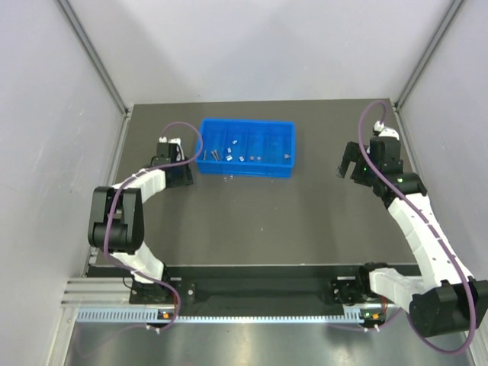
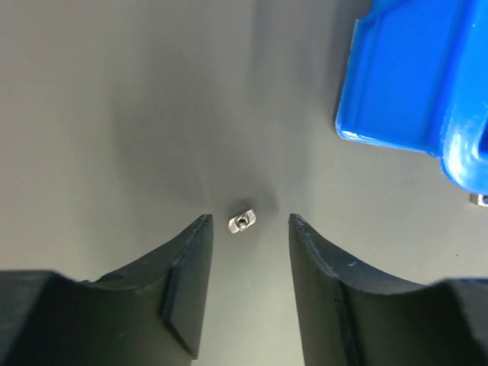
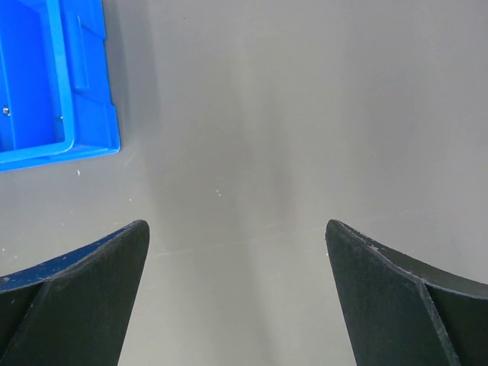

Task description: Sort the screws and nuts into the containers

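Note:
The bright blue tray (image 1: 252, 169) stands at the back middle of the table, with several small screws and nuts (image 1: 229, 152) in its compartments. My left gripper (image 1: 183, 174) is open, low over the table just left of the tray. In the left wrist view a single silvery nut (image 2: 242, 222) lies on the table between the tips of the open left gripper (image 2: 250, 223), touching neither finger. The tray's corner (image 2: 412, 84) shows at upper right. My right gripper (image 1: 349, 164) is open and empty, right of the tray; it hangs over bare table in its wrist view (image 3: 236, 229).
Two small metal pieces lie on the table just in front of the tray; a piece also shows at the right edge of the left wrist view (image 2: 479, 200). The tray's end (image 3: 53, 145) shows at upper left in the right wrist view. Grey walls enclose the table.

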Motion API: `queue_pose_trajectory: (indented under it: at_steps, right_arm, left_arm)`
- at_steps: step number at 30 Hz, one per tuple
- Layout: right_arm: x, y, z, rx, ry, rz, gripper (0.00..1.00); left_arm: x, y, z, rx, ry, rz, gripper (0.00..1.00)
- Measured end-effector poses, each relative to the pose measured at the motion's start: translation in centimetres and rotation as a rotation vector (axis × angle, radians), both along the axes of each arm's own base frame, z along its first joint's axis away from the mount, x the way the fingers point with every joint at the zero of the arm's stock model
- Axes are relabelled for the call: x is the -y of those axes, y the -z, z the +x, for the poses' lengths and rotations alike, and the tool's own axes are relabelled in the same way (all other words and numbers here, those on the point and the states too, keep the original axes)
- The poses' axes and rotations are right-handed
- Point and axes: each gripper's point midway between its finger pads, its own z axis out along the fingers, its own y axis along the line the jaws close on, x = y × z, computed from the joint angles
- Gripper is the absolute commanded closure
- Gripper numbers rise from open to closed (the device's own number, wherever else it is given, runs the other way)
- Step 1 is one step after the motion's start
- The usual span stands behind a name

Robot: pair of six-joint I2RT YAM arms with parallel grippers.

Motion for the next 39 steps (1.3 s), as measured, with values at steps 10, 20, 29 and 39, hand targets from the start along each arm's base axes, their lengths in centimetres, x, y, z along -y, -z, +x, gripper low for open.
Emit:
queue_pose_trajectory:
  at_steps: [10,20,29,39]
  right_arm:
    - [0.1,0.3,0.1,-0.011,0.000,-0.007,0.00]
    - [0.0,0.5,0.2,-0.016,-0.005,-0.008,0.00]
    - [-0.2,0.8,0.2,-0.027,-0.013,-0.004,0.00]
    - [-0.1,0.6,0.2,-0.023,-0.012,-0.004,0.00]
  left_arm:
    - [0.1,0.9,0.6,-0.029,0.039,0.014,0.72]
    - [1.1,1.3,-0.6,-0.084,0.055,0.081,0.72]
    - [0.6,1.3,-0.2,-0.082,0.008,0.118,0.74]
    - [0.7,1.3,0.8,-0.074,-0.012,0.113,0.93]
